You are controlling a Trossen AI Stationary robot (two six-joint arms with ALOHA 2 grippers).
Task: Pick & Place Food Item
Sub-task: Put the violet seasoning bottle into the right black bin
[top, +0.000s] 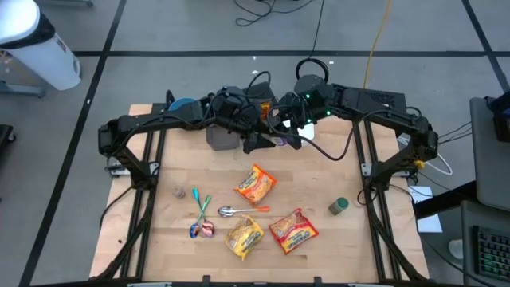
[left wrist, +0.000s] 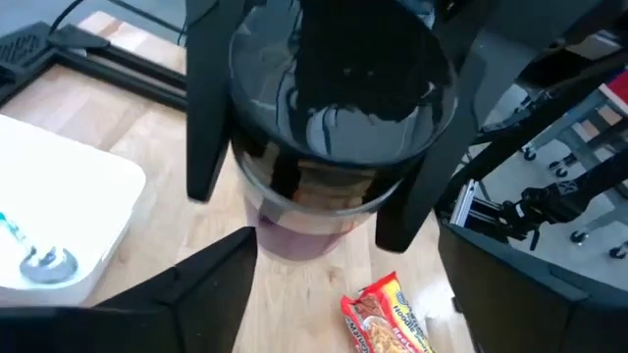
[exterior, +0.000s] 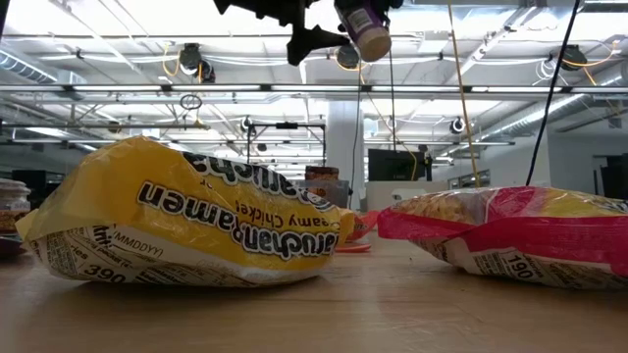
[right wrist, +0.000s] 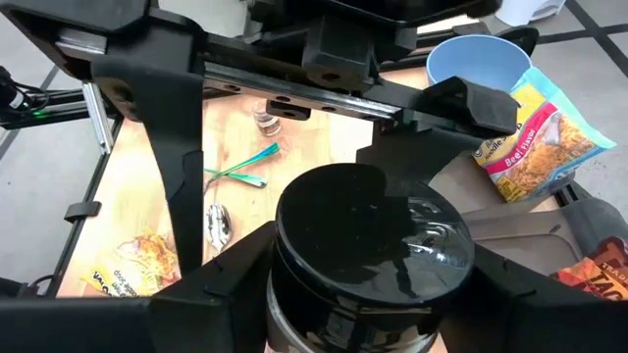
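Ramen packet (exterior: pixel 186 226) foreground | jar (right wrist: pixel 368 265) gripped by right claw (right wrist: pixel 368 294) | left claw (left wrist: pixel 324 284) released

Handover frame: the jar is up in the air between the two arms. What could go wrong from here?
1. The jar hangs high above the table, apparently gripped only by the right pincer at its sides. A slip would likely drop it onto the wood.
2. The left pincer is open, but its fingers flank the jar closely. If it pulls away crookedly, it might knock the jar loose.
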